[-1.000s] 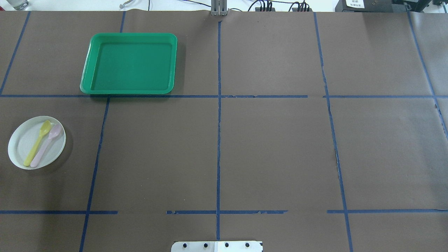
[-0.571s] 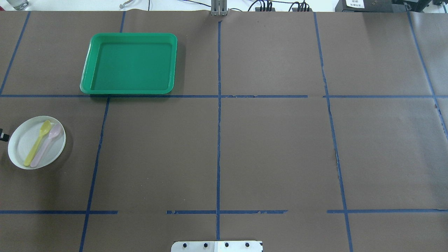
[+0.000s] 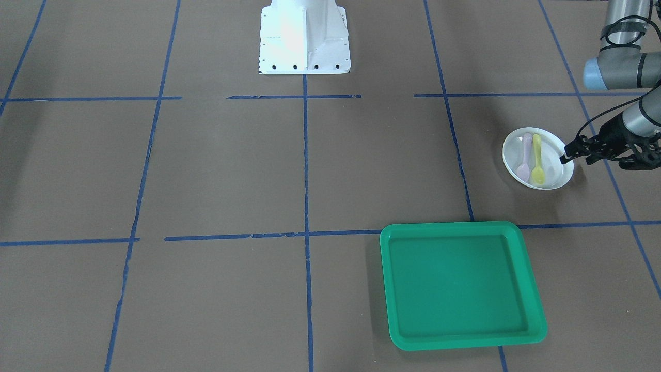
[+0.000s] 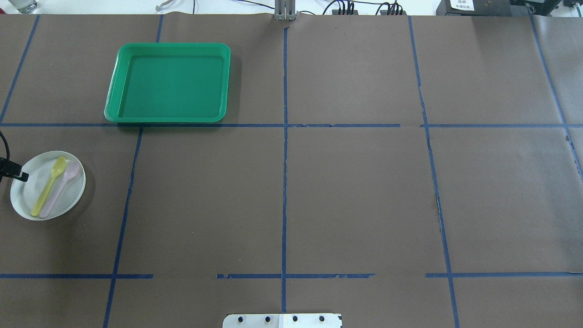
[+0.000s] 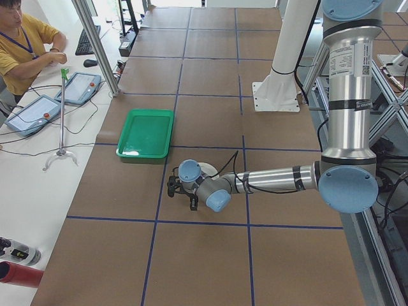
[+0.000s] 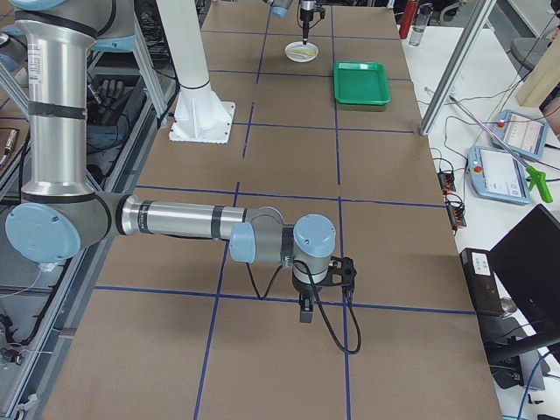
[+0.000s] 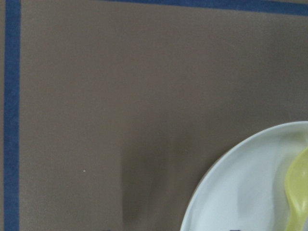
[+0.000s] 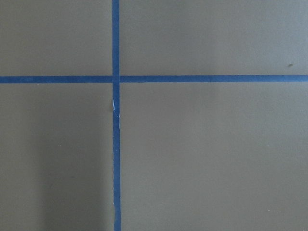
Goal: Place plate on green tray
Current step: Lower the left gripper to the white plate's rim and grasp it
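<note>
The white plate (image 4: 27, 193) lies near the table's left edge and holds a yellow spoon (image 4: 48, 184) and a pink spoon (image 4: 61, 187). It also shows in the front view (image 3: 555, 155) and at the lower right of the left wrist view (image 7: 240, 197). The green tray (image 4: 168, 83) lies empty beyond it, also seen in the front view (image 3: 462, 285). My left gripper (image 3: 577, 157) is low at the plate's outer rim and open, with one fingertip (image 4: 20, 176) over the rim. My right gripper (image 6: 302, 311) shows only in the right side view, far from both; I cannot tell whether it is open or shut.
The robot's white base (image 3: 303, 39) stands at the middle of the near table edge. Blue tape lines cross the brown table cover (image 4: 355, 196). An operator (image 5: 25, 44) sits beyond the far edge with pendants and cables.
My left gripper has come in from the overhead view's left edge and reached the plate's rim. The plate, spoons and tray have not moved.
</note>
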